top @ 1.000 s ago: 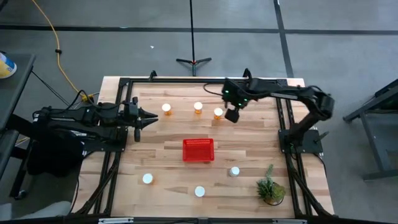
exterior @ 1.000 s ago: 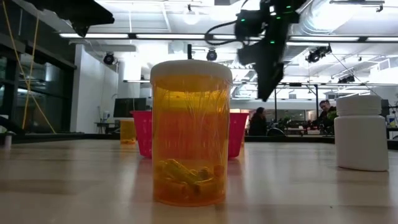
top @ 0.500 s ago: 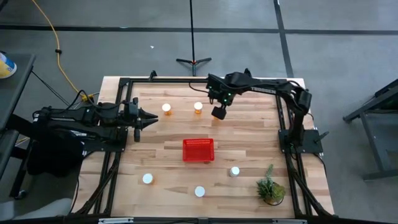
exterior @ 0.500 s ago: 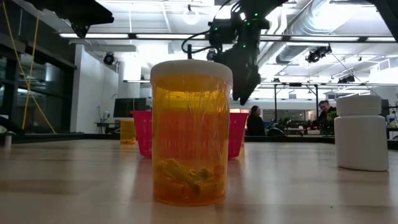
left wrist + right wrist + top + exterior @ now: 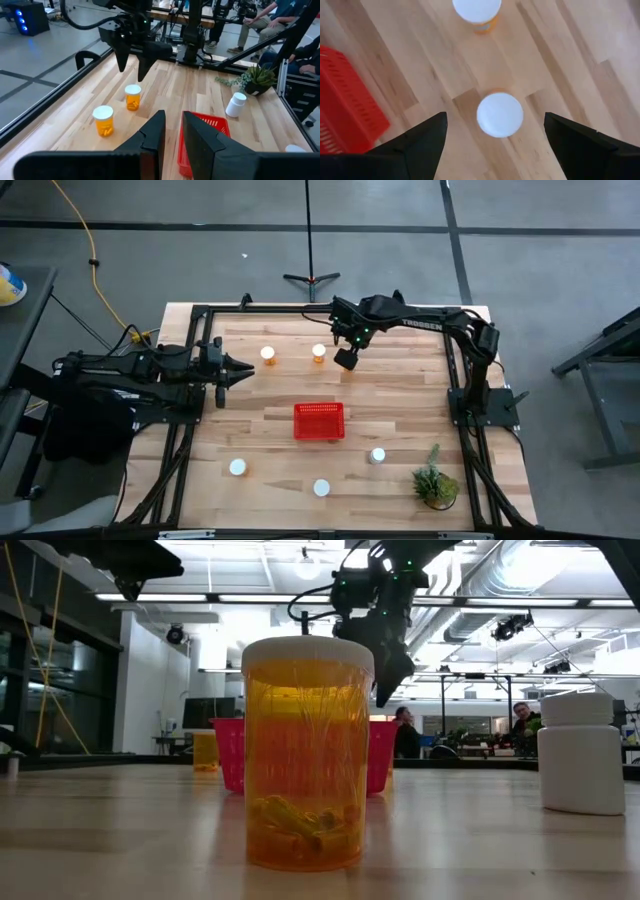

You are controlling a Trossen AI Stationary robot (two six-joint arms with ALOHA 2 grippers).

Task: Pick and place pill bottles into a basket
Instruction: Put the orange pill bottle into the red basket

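Two pill bottles with white caps and orange bodies (image 5: 268, 354) (image 5: 318, 352) stand upright at the far side of the table. A third bottle (image 5: 500, 114) stands under my right gripper (image 5: 346, 360), which hides it in the high view. That gripper (image 5: 495, 116) is open well above the bottle's cap, with one finger to either side, and touches nothing. Three more bottles (image 5: 237, 468) (image 5: 321, 488) (image 5: 377, 455) stand on the near side. The red mesh basket (image 5: 319, 421) sits at the table's middle. My left gripper (image 5: 245, 370) is partly open and empty at the left.
A small green potted plant (image 5: 435, 480) stands at the near right corner. A black frame rail (image 5: 300, 310) runs along the table's far edge. In the low view an orange bottle (image 5: 307, 755) fills the foreground, with people seated in the room behind.
My right gripper has gone toward the table's left edge along the far side. It has come to stand over the rightmost of the three far bottles, which it now hides in the high view. The bottles and the basket have stayed in place.
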